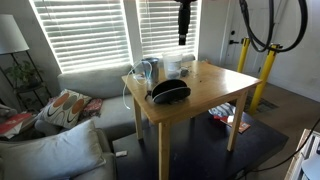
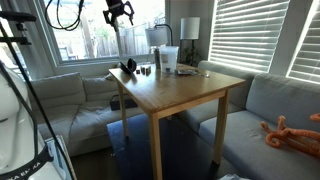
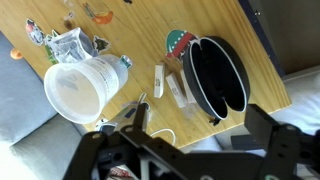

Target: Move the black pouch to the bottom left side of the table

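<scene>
The black pouch (image 1: 170,91) is an oval hard-shell pouch with a lighter seam. It lies on the light wooden table (image 1: 215,92) near the edge on the sofa side. It also shows at the table's far edge in an exterior view (image 2: 128,70) and in the wrist view (image 3: 215,78). My gripper (image 1: 183,20) hangs high above the table, well clear of the pouch, and shows in both exterior views (image 2: 118,12). In the wrist view its fingers (image 3: 200,122) are spread wide and empty, with the pouch below and between them.
A clear plastic tub (image 3: 85,88), a crumpled wrapper (image 3: 70,45), white sticks (image 3: 178,88), a white cable and a round green-red item (image 3: 180,45) lie beside the pouch. A grey sofa (image 1: 90,85) runs along the table. Yellow posts (image 1: 265,75) stand beyond the table.
</scene>
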`<action>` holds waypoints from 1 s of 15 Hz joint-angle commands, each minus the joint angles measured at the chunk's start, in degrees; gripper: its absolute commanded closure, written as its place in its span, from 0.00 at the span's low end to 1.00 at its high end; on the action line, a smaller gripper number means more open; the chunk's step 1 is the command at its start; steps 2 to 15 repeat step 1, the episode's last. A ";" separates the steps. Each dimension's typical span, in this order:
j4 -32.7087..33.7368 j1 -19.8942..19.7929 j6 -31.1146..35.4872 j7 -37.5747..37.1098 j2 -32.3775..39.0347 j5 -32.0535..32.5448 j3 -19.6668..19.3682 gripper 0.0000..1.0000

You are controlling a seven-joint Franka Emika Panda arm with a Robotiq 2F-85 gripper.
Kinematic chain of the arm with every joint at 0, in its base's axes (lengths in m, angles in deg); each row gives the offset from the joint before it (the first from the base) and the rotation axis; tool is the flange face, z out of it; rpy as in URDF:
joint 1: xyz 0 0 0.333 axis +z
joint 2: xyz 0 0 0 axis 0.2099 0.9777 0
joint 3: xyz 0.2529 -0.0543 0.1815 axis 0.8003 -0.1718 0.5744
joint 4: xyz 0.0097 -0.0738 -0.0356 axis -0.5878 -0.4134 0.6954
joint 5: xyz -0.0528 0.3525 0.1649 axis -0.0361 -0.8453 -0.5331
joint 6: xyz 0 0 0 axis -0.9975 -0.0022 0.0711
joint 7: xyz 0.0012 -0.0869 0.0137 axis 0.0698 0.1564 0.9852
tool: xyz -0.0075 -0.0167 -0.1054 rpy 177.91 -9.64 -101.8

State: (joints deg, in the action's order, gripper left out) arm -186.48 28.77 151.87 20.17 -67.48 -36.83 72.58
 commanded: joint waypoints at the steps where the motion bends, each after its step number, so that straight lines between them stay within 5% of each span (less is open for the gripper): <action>1: -0.12 -0.66 0.07 0.07 -0.07 -0.14 0.62 0.00; 15: -0.12 -0.66 0.07 0.07 -0.07 -0.14 0.62 0.00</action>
